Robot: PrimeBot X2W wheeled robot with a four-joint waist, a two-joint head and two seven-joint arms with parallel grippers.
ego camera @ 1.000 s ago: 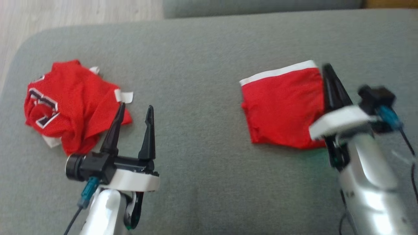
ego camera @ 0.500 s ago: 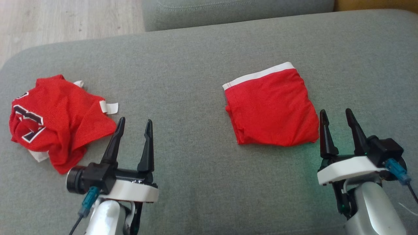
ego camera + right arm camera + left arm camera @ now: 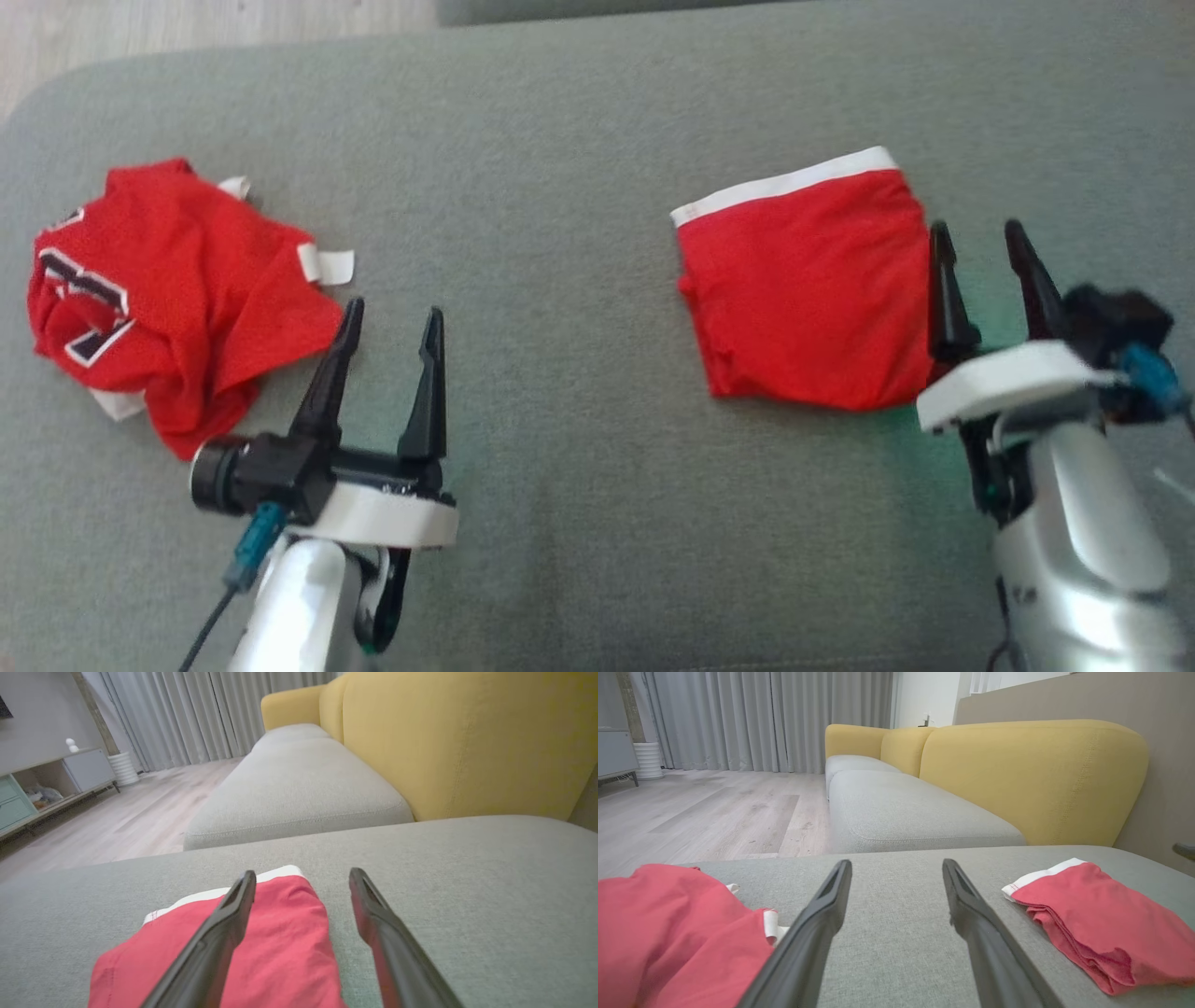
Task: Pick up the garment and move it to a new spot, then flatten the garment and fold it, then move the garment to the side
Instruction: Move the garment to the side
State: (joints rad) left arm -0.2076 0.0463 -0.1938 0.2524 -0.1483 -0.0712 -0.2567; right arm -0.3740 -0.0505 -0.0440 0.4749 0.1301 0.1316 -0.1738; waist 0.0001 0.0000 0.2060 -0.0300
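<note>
A folded red garment [image 3: 803, 289] with a white band along its far edge lies flat on the grey cushion [image 3: 579, 187], right of centre. My right gripper [image 3: 976, 227] stands open at its right edge, the left finger over the cloth and the right finger over bare cushion, holding nothing. In the right wrist view, the garment [image 3: 280, 952] sits under the left finger of that gripper [image 3: 302, 872]. A crumpled red jersey [image 3: 159, 289] with dark lettering lies at the far left. My left gripper [image 3: 393, 310] is open and empty just right of it; its own view [image 3: 896, 862] shows bare cushion between the fingers.
The cushion's rounded left edge drops to a wooden floor [image 3: 714, 812]. Beyond the far edge runs another grey seat [image 3: 901, 812] with a yellow backrest [image 3: 1041, 779]. Bare cushion stretches between the two garments.
The right gripper was shut at the folded garment's right edge; it has opened, let go and now stands open beside that edge. The head camera shifted. The left arm has stayed put.
</note>
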